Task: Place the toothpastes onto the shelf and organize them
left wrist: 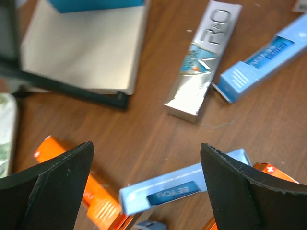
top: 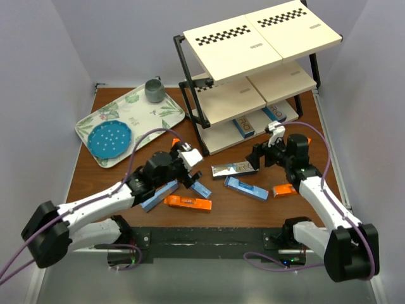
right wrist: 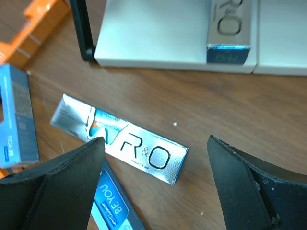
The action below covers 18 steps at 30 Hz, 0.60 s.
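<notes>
Toothpaste cartons lie loose on the brown table in front of the shelf [top: 253,44]: a silver carton [top: 233,169], blue ones [top: 247,188] [top: 159,195] [top: 201,189] and orange ones [top: 188,202] [top: 285,190]. Two cartons [top: 243,128] [top: 275,113] rest on the shelf's bottom board. My left gripper [top: 190,166] is open and empty above a blue carton [left wrist: 184,188], with an orange carton [left wrist: 79,184] beside it. My right gripper [top: 262,155] is open and empty well above the silver carton [right wrist: 120,139], a blue carton [right wrist: 111,206] under its left finger.
A leaf-patterned white tray [top: 149,117] at the back left holds a blue round plate [top: 109,140] and a grey cup [top: 154,90]. The shelf's black frame leg [top: 193,120] stands close behind the left gripper. Purple cables loop over both arms.
</notes>
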### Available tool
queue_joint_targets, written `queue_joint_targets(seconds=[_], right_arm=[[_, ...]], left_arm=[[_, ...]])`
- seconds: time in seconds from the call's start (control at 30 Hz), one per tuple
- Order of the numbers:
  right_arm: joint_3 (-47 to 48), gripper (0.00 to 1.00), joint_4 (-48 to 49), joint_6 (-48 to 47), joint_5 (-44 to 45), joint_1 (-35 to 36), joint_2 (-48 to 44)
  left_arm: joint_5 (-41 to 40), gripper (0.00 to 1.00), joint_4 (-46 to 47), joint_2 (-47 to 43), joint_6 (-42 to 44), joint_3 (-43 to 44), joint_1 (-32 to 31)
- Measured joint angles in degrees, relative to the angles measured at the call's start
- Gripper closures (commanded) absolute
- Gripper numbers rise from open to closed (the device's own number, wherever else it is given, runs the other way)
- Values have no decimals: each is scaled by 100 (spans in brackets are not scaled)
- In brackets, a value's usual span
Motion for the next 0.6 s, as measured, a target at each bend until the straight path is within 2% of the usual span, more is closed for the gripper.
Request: queue_joint_targets(seconds=[0.13, 0.2, 0.4, 0.6], right_arm=[[-144, 8, 262, 275, 142, 2, -588], [-221, 3, 369, 420, 234, 0, -890], [-485, 2, 470, 647, 498, 0, -1563], [-538, 2, 334, 715, 544, 0, -1969]], left_arm=[[380, 2, 153, 732, 151, 184, -195], [555, 1, 273, 1058, 199, 249, -199], [1117, 2, 684, 2238, 409, 688, -199], [1445, 14, 894, 2997, 686, 1056, -192]])
